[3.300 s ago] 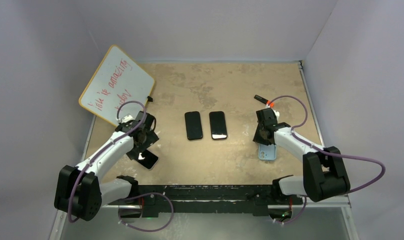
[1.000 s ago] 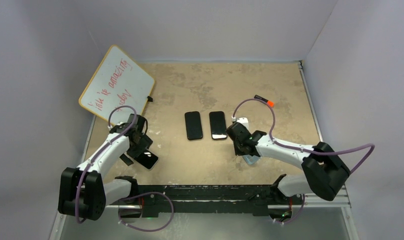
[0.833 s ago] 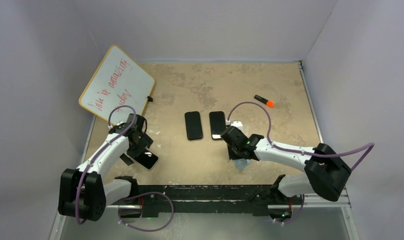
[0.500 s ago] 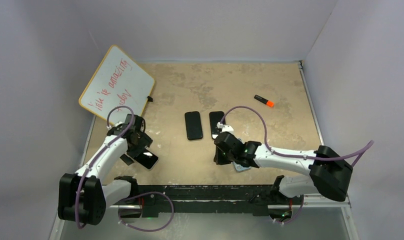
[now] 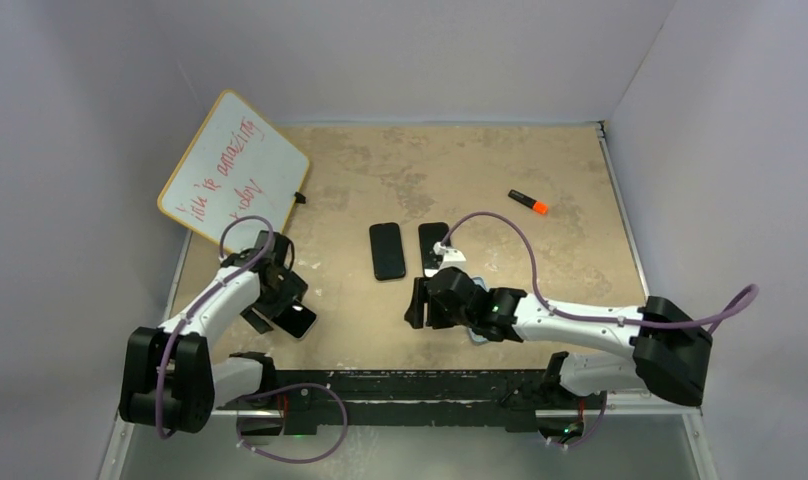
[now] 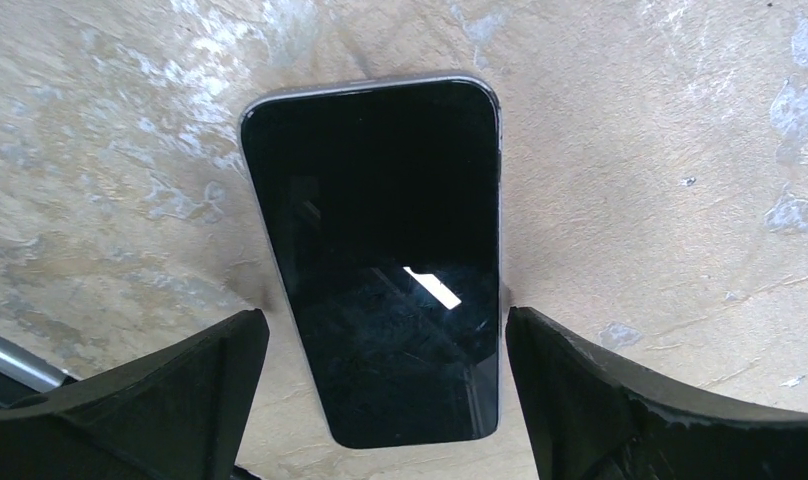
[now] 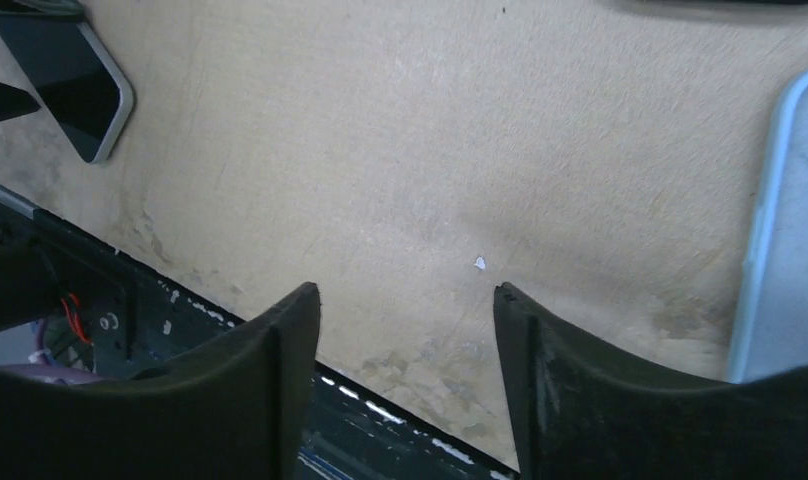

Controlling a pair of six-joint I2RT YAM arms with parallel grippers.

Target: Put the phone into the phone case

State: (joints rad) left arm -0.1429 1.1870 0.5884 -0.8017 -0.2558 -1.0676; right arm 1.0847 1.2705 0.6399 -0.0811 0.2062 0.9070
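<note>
A black phone (image 6: 380,250) lies screen up on the table near the front left; it also shows in the top view (image 5: 300,321). My left gripper (image 6: 380,400) is open, with one finger on each side of the phone's near end, not closed on it. The light blue phone case (image 7: 792,230) lies flat at the right edge of the right wrist view; in the top view only a sliver of the case (image 5: 477,338) shows under the right arm. My right gripper (image 7: 405,310) is open and empty, left of the case, over bare table near the front edge (image 5: 417,303).
Two more black phones (image 5: 387,251) (image 5: 432,243) lie side by side mid-table, just behind my right wrist. A whiteboard (image 5: 235,170) with red writing leans at the back left. An orange and black marker (image 5: 529,202) lies at the back right. The black front rail (image 7: 380,420) runs under my right fingers.
My right arm has swept left along the front of the table, and the blue case has shifted left with it. My left gripper has settled around the phone.
</note>
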